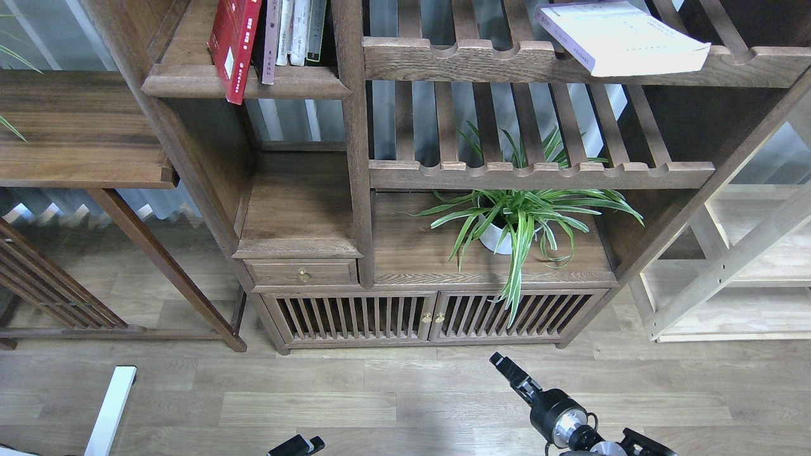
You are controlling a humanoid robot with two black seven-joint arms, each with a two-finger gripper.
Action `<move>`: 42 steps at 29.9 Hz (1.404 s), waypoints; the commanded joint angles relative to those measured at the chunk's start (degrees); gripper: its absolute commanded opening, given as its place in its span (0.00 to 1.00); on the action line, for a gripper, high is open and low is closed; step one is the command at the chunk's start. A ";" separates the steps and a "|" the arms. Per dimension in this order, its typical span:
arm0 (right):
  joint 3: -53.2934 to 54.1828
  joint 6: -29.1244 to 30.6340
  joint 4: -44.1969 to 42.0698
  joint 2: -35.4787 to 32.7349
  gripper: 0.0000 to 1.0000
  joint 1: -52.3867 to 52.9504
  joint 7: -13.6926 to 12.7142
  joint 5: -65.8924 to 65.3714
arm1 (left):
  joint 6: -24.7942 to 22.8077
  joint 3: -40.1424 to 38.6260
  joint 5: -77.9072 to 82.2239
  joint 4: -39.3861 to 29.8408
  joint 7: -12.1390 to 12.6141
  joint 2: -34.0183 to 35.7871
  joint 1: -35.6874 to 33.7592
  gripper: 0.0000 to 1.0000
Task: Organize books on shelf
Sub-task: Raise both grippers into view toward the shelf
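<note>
The bright red book (233, 44) stands leaning on the narrow solid shelf (298, 82) at the top left, its lower corner hanging over the moulded front edge. A dark book (258, 38) and several thin pale-spined books (294, 31) stand to its right. The thick white-lavender book (624, 38) lies flat on the upper slatted shelf at the top right. My right gripper (507, 369) is low over the floor, far below both; its fingers cannot be told apart. Only the tip of my left gripper (298, 445) shows at the bottom edge.
A potted spider plant (513, 218) stands on the cabinet top under the lower slatted shelf (538, 174). A drawer (303, 273) and slatted doors (418, 316) sit below. A pale wood rack (728, 278) is at the right, a dark table (82, 126) at the left.
</note>
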 commanded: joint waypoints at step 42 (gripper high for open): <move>11.24 0.00 27.00 0.00 1.00 3.49 1.94 -2.46 | 0.00 -2.61 -0.96 1.49 -0.25 0.18 -3.60 0.99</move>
